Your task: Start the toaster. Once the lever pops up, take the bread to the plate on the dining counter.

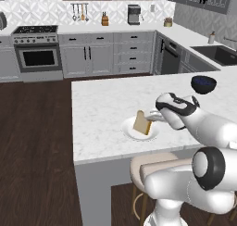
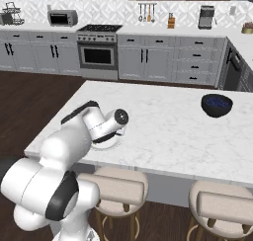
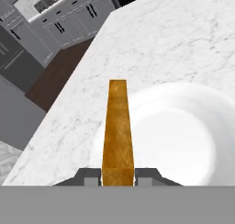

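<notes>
Since the toast was bound for the plate (image 1: pixel 139 132) near the counter's (image 1: pixel 102 109) near edge, the gripper (image 3: pixel 118 176), closed on the bread (image 3: pixel 118 126), held it edge-up just over the plate, seemingly ready for release.

The white arm comes up from the base, bends at its big dark-ringed elbow and reaches out low and forward over the counter (image 1: pixel 92 128) — forearm nearly level, wrist turned sideways. The end effector (image 3: pixel 118 176) sits just above the plate (image 3: pixel 183 140), jaws closed tight on the bread (image 3: pixel 118 126), pinching the slice by one end. In the hand view the two dark fingertips (image 3: pixel 89 177) hug either side of the slice, which sticks straight out from between them — edge-on to the camera.
</notes>
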